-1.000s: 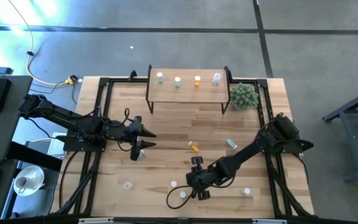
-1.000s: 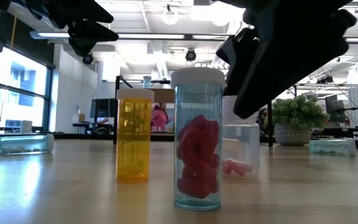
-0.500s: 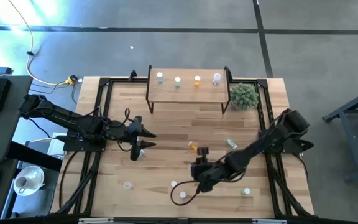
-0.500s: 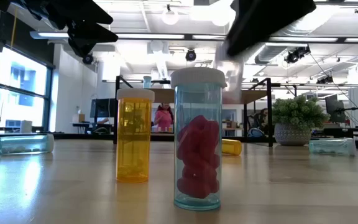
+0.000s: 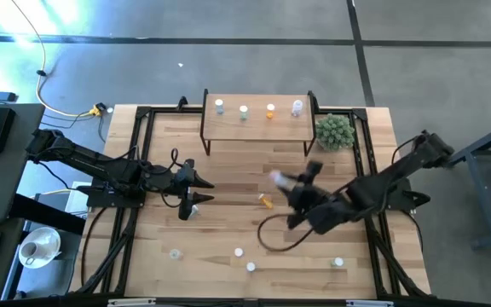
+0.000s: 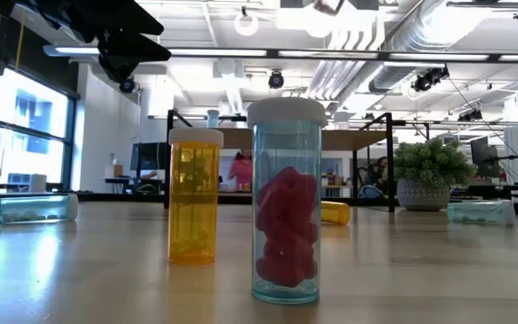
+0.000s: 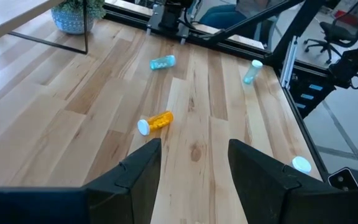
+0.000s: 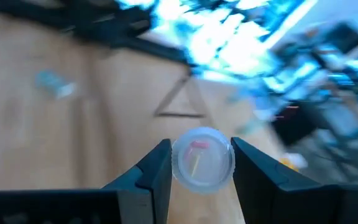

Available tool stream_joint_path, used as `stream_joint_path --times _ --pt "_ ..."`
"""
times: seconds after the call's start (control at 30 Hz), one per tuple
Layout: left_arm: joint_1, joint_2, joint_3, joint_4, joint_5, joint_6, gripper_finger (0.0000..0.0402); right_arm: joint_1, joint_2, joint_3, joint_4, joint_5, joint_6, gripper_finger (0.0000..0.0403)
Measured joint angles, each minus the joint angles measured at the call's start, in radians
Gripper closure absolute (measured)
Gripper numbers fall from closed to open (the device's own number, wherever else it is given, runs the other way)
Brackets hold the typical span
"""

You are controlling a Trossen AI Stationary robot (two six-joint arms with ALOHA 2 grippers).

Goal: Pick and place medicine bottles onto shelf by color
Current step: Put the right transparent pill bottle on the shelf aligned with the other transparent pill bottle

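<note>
My right gripper [image 5: 286, 181] is raised over the table's middle, shut on a clear medicine bottle [image 5: 275, 177] with pink pills. The shelf [image 5: 257, 126] at the far edge carries several upright bottles, among them one at its left end [image 5: 219, 106]. An orange bottle [image 5: 265, 200] lies on its side mid-table. An orange bottle [image 6: 194, 195] and a blue one with red pills [image 6: 286, 202] stand upright close to the low camera. My left gripper [image 5: 205, 189] hangs open over the table's left half, with a small bottle [image 5: 192, 211] just beside it. My right gripper pinches the clear bottle between its two fingers [image 8: 160, 165], on the sides next to its round end [image 8: 202, 158], which faces my wrist. The fingers lie along the bottle, slanting from the right. The bottle juts out past the fingers, near level and lifted clear of the table.
A spiky green plant ball [image 5: 334, 130] sits right of the shelf. Loose bottles stand near the front edge [image 5: 239, 252] [image 5: 338, 263] [image 5: 176, 253]. A loop of black cable [image 5: 271, 234] hangs under the right arm. Black frame rails run along both table sides.
My right gripper has risen from near the front edge with the clear bottle and swung toward the far edge and the right. It has tipped from pointing steeply down to nearly level. The bottle has left the table and lies near level.
</note>
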Motion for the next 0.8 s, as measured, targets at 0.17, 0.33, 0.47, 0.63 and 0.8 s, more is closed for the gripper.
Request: stream_joint_path --times 0.17,0.33,0.47,0.63,0.8 --pt "0.000 0.000 0.000 0.000 0.000 0.000 0.0225 -0.068 -0.101 0.000 -0.001 0.184 -0.039 0.0274" --pt "0.000 0.000 0.000 0.000 0.000 0.000 0.0225 -0.186 -0.180 0.000 -0.002 0.227 -0.040 0.0273" --pt "0.000 0.000 0.000 0.000 0.000 0.000 0.0225 -0.306 -0.215 0.000 -0.008 0.204 -0.017 0.0273" --pt "0.000 0.000 0.000 0.000 0.000 0.000 0.0225 -0.473 -0.227 0.000 -0.038 0.017 0.066 0.0273" --pt "0.000 0.000 0.000 0.000 0.000 0.000 0.0225 -0.607 -0.208 0.000 -0.084 -0.152 0.147 0.0272"
